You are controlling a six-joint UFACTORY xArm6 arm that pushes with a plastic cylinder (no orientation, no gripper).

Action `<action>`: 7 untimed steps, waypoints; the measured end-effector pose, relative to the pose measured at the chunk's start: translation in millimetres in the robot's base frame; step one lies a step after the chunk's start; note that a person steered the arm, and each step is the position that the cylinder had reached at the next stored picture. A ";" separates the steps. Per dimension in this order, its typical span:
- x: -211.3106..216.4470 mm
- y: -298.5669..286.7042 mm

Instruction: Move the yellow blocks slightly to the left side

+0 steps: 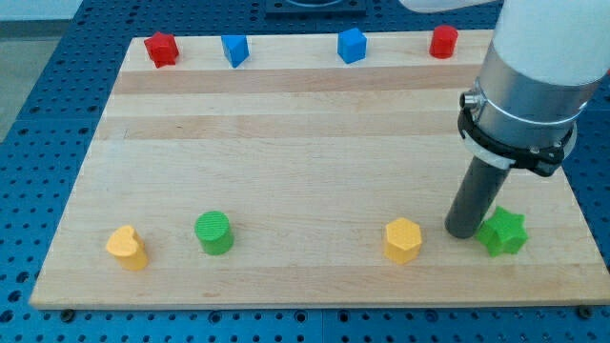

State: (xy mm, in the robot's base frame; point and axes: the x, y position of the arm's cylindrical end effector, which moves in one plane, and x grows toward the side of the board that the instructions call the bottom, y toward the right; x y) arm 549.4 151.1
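A yellow hexagonal block (402, 239) sits near the view's bottom, right of centre. A yellow heart-shaped block (127, 247) sits at the bottom left of the wooden board (286, 124). My tip (463, 231) rests on the board between the yellow hexagon and a green star block (502, 232). It stands close against the star's left side and a short gap to the right of the hexagon.
A green cylinder (213, 232) stands right of the yellow heart. Along the top edge lie a red block (162, 50), a blue block (234, 50), another blue block (352, 46) and a red cylinder (443, 42). The arm's pale body (534, 67) overhangs the right side.
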 end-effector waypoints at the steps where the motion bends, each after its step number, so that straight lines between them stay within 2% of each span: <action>1: 23.3 -10.7; 2: 31.6 -25.4; 3: 0.5 -40.7; 4: -9.0 -68.3; 5: -5.3 -25.2; 7: 44.6 -55.8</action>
State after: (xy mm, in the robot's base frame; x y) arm 594.0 95.3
